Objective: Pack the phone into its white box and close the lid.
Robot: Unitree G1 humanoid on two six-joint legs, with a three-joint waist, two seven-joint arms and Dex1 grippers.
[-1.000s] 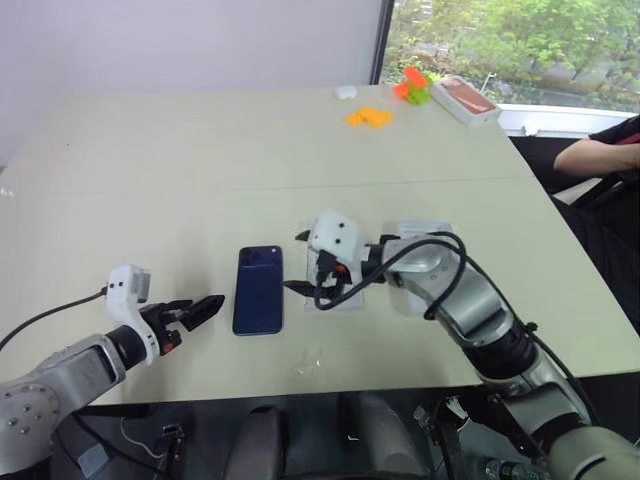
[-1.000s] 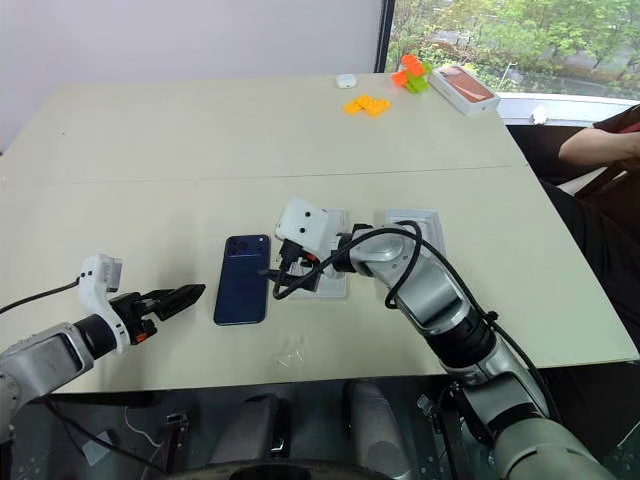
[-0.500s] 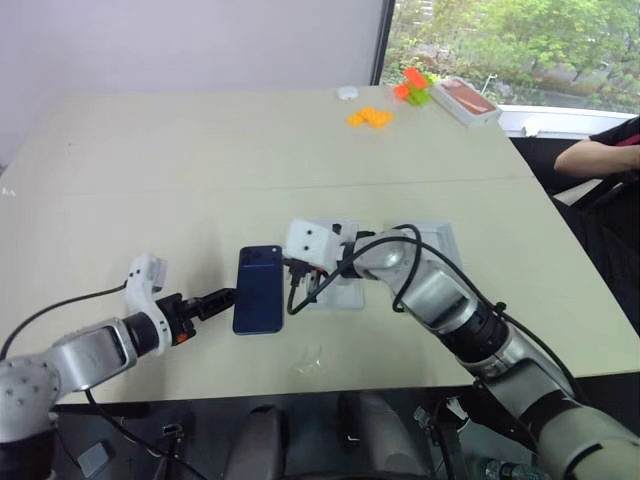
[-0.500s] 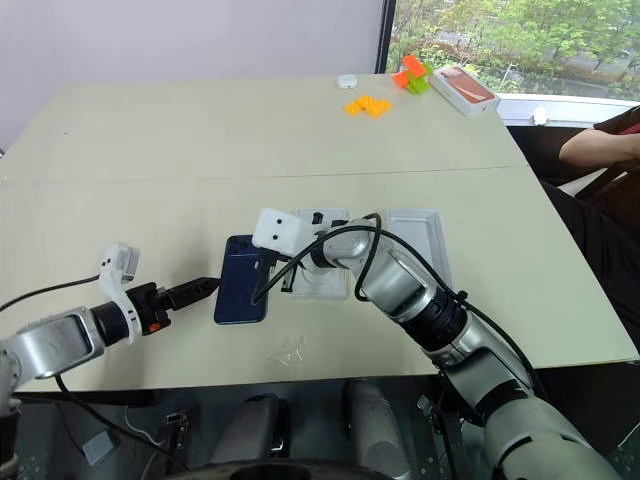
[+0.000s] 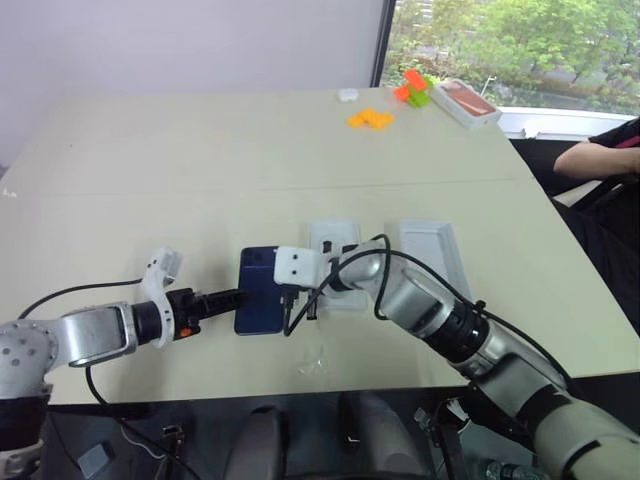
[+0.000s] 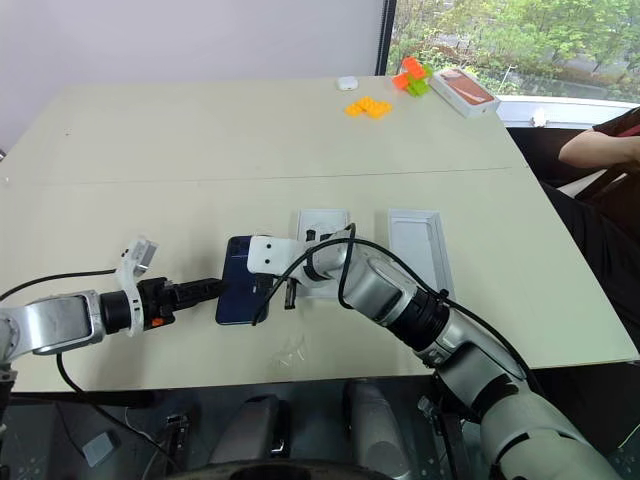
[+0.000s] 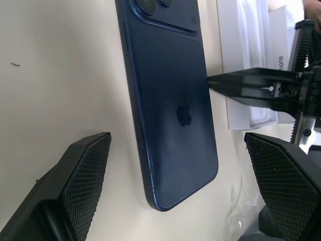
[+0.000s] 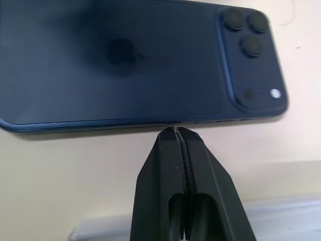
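Beside phone (image 8: 125, 65), closed empty right gripper (image 8: 176, 131)

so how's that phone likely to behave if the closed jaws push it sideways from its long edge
The phone lies flat with its glossy back up on the smooth table, so it would probably slide rather than tip. It looks stiff, so it shouldn't bend. The shut right gripper sits at the thin rounded side, so it might ride up over it. The open left gripper hovers above the phone's left edge and may not stop it.

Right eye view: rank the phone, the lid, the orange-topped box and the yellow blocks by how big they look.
1. lid and phone: nearly alike; the phone is partly covered, so I won't rank them.
2. orange-topped box, though it sits far back.
3. yellow blocks, smallest.
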